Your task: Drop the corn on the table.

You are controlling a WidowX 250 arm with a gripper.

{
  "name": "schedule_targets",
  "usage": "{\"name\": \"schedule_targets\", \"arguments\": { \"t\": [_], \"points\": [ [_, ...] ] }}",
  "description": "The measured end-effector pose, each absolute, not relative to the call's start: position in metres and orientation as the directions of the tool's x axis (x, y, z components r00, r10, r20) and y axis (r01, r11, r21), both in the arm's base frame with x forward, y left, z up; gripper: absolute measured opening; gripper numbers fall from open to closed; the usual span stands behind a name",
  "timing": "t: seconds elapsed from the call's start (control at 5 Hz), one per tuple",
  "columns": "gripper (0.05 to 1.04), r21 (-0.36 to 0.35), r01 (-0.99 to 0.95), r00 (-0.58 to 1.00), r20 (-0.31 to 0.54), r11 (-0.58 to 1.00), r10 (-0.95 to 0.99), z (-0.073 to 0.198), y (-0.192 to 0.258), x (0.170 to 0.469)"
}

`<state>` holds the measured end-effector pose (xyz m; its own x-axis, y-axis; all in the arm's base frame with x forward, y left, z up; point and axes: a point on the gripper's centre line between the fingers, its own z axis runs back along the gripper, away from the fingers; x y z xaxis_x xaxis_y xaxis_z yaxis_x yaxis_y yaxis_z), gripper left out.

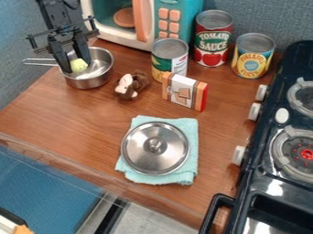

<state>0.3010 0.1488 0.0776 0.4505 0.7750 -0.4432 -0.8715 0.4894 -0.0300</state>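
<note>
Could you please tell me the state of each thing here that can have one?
Gripper: down in the pot, fingers closed on the corn.
Corn: held between the fingers.
Pot: upright, uncovered.
Lid: off the pot, knob up, on the cloth.
Cloth: spread under the lid.
Tomato sauce can: upright.
Pineapple can: upright.

The brown wood-grain table (58, 114) carries a metal pot (90, 83) at far left, a toy microwave (189, 16) at the back, and a green-and-yellow can (160, 58), a red can (212, 43) and a yellow can (251, 57). A brown-and-white plush toy (127, 87) and a small box (185, 91) lie between these and a turquoise cloth (192, 146).
</note>
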Motion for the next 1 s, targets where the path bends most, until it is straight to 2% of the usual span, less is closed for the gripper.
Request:
{"name": "schedule_targets", "arguments": {
  "t": [0.4,0.8,1.0],
  "points": [
    [0.388,-0.025,-0.897,0.392,-0.507,0.442,0.767,0.08,0.144,0.296],
    [0.388,0.024,-0.921,0.307,-0.568,0.389,0.764,0.077,0.134,0.282],
    [0.388,0.037,-0.932,0.276,-0.571,0.36,0.773,0.078,0.133,0.274]
  ]
}}
